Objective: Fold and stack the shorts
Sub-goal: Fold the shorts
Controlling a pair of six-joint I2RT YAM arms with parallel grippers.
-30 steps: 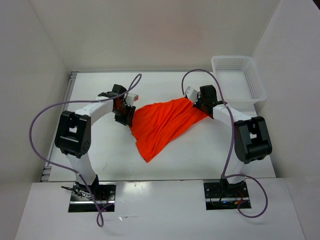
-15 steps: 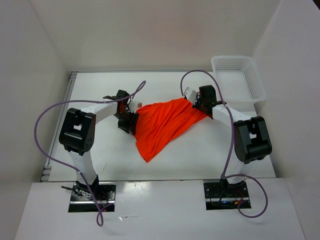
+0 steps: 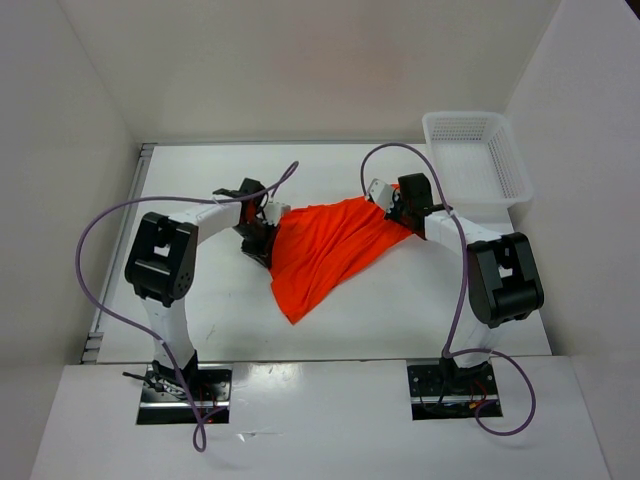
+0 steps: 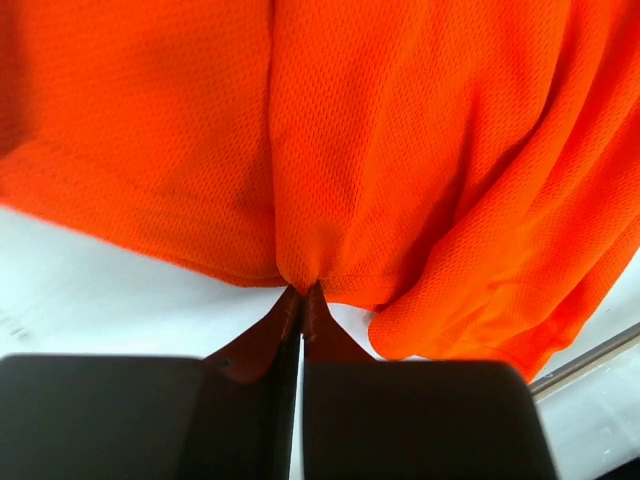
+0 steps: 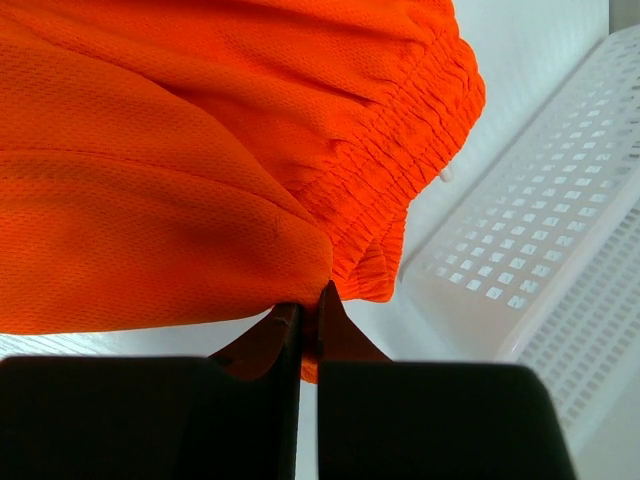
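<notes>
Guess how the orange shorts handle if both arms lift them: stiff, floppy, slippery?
Likely very floppy: the shorts drape in folds between the left gripper and right gripper, both shut on fabric. Probably light: the mesh weave looks thin. Might slip: each pinch catches only a small bit at the fingertips.

Orange shorts (image 3: pixel 320 255) of thin, matt, fine-holed mesh cloth, puckered at the elastic waist, smooth white plastic lattice basket (image 3: pixel 478 165) at the far right corner, worktop (image 3: pixel 400 300) smooth matt white, left gripper (image 4: pixel 302 292) and right gripper (image 5: pixel 310 300) matt black with reddish-brown tips.
</notes>
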